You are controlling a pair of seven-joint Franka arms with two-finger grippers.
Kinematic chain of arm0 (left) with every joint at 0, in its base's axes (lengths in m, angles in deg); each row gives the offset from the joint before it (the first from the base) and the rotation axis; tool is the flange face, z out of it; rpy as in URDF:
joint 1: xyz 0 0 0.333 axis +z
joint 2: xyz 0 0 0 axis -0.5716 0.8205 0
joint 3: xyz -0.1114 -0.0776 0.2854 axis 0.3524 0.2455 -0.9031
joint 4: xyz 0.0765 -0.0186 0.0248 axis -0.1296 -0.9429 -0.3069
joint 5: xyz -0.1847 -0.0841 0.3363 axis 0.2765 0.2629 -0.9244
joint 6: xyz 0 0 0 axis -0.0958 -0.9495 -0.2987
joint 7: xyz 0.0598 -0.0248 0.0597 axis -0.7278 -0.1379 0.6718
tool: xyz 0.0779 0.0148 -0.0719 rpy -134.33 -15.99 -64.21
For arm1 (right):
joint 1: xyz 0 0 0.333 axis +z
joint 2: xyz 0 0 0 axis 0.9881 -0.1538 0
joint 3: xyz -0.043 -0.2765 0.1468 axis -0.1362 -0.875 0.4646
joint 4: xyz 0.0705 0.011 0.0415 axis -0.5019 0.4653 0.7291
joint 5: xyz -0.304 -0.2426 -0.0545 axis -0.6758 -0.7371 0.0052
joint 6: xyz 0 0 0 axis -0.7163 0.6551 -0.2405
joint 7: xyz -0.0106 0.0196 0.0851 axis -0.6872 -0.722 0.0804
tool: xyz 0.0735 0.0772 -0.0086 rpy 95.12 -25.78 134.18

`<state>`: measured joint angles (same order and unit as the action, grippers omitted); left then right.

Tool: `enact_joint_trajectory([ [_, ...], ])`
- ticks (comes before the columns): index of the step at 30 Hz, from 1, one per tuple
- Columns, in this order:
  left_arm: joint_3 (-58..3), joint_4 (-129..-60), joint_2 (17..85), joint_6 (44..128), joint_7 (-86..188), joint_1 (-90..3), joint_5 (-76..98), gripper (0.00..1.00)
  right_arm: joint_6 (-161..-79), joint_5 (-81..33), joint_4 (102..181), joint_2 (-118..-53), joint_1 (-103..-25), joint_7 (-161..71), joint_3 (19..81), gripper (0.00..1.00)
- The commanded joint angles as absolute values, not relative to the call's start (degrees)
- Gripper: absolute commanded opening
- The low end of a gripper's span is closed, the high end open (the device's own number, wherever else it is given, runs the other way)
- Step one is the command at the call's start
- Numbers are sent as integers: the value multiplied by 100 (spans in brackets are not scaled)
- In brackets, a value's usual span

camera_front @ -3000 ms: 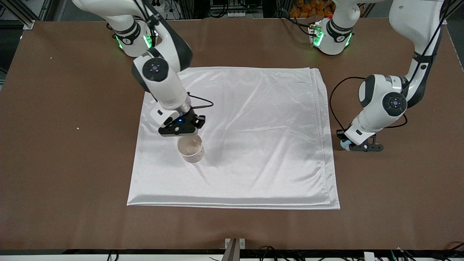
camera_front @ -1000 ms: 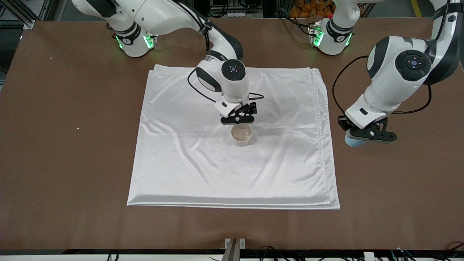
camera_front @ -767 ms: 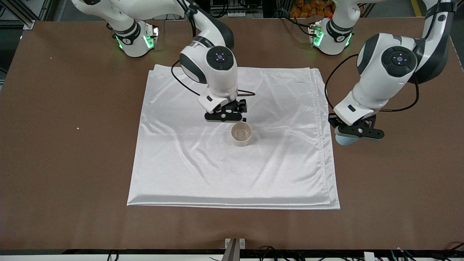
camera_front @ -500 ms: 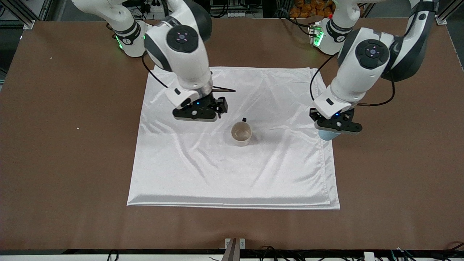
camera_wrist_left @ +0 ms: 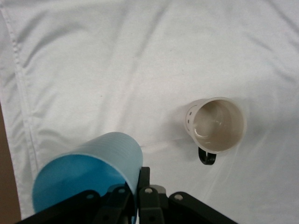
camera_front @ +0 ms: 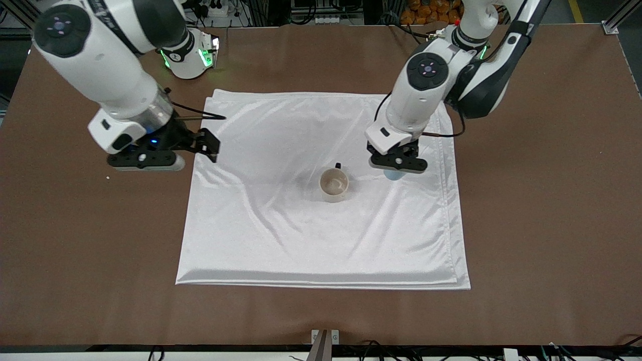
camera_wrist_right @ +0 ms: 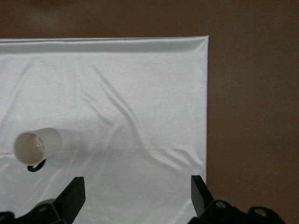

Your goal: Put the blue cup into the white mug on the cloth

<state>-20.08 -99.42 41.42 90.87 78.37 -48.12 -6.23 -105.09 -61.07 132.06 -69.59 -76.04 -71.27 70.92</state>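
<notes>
Left pincer (camera_front: 395,169) grips cup (camera_wrist_left: 88,175) over cloth (camera_front: 301,240) beside upright mug (camera_front: 334,183), apparently for insertion; right pincer (camera_wrist_right: 135,191) moves away open past cloth edge.

A brown table (camera_front: 541,240) carries a large white satin cloth (camera_front: 281,240), spread flat with creases and with folded layers showing along its edge toward the left arm's end. A few small pale specks (camera_front: 108,177) lie on the bare tabletop toward the right arm's end, near the cloth's edge there. The two arms' bases stand along the table's edge farthest from the front camera.
</notes>
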Motion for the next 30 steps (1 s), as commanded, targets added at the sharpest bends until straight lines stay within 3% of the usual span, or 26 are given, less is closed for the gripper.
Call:
enact_joint_trajectory([
  [1, -2020, -9224, 4872, 8973, 8717, -5252, -1027, 0, -10341, -5993, 13628, -6443, -7816, -6283, 6730, 100],
  [15, -2248, -8459, 5812, 8964, 9430, -6025, -1098, 0, -10332, -5994, 13733, -6354, -8080, -4042, 5420, 100],
  [24, -3171, -7984, 6217, 8964, 9580, -6922, -1124, 0, -10393, -6177, 13689, -6363, -8045, -3971, 5419, 100],
  [30, -3242, -7869, 6253, 8964, 9589, -6984, -1098, 0, -10412, -6187, 13575, -6354, -8063, -3962, 5419, 100],
])
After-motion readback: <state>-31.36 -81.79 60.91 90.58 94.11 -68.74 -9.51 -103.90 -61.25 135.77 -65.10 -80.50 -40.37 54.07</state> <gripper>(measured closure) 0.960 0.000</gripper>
